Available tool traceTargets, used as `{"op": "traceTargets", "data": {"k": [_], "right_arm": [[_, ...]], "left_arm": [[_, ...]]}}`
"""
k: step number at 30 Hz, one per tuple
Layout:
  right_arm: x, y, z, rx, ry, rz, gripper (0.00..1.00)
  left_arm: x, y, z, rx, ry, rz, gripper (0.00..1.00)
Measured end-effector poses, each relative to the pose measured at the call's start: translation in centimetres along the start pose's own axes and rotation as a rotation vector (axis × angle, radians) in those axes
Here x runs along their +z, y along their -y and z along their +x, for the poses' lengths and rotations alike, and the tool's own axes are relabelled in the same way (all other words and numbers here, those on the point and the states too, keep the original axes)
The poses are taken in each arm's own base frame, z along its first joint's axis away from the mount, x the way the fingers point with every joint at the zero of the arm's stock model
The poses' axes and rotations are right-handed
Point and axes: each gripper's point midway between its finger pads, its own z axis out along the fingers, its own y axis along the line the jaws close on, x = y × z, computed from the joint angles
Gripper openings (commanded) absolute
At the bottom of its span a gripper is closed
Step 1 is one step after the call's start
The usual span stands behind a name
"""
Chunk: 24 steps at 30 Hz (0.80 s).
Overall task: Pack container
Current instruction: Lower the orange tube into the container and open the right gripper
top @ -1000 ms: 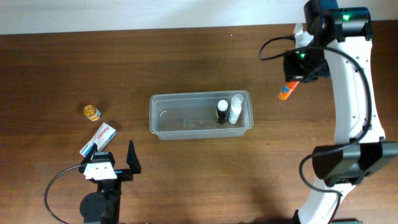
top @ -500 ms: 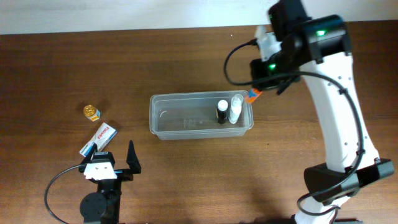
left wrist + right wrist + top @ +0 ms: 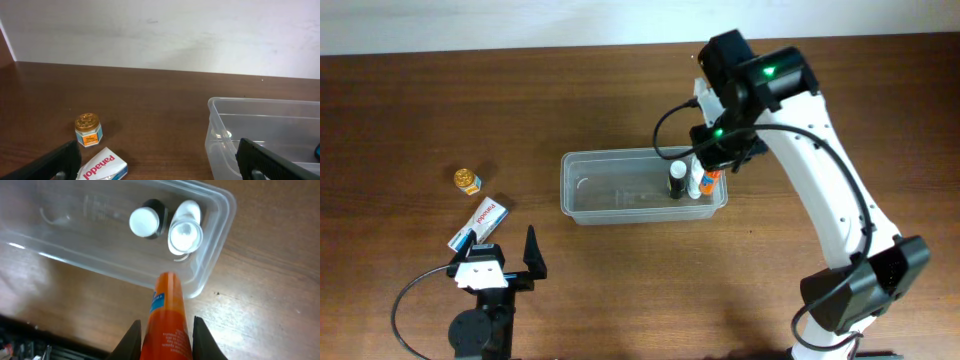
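**Fig.** Right claw (image 3: 166,341) seen from its wrist camera, with overhead and left-wrist views. Its two fingers are closed against the sides of an orange tube (image 3: 167,315), which points away from the claw and down toward the container (image 3: 222,215). The tube's tip lies over the container's near long wall, at the end where a black bottle (image 3: 145,221) and a white bottle (image 3: 185,230) stand upright just ahead of the claw. Whether the tip is inside the rim cannot be told. The rest of the container, stretching off to one side of the claw, holds nothing. The left claw (image 3: 160,167) sits well above the table (image 3: 150,100), fingers spread wide and gripping nothing. The container's other end lies ahead of it to one side, and a gold-lidded jar (image 3: 88,130) and a Panadol box (image 3: 102,166) lie ahead to the other. By its look, the container is thin clear plastic: probably light and smooth, with walls that flex, and apt to slide on the wood if nudged. It appears too wide to span, so a hold would best pinch one wall at the stiffer rim, near a corner, with modest force. A descending tube that catches the rim could shove or tip it.
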Motion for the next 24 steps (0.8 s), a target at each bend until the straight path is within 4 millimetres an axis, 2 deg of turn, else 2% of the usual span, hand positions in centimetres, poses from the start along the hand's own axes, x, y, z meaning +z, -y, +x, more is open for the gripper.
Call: {"op": "traceTargets", "data": {"k": [6, 12, 24], "right_arm": [[2.5, 0.4, -0.4, 0.001, -0.001, 0.012, 0.16], [4.1, 0.8, -0.7, 0.002, 0.002, 0.025, 0.15], [8.8, 1.0, 0.2, -0.012, -0.028, 0.042, 0.16]], "left_arm": [[0.0, 0.0, 0.0, 0.000, 0.000, 0.000, 1.00], [0.0, 0.0, 0.0, 0.000, 0.000, 0.000, 1.00], [0.0, 0.0, 0.0, 0.000, 0.000, 0.000, 1.00]]}}
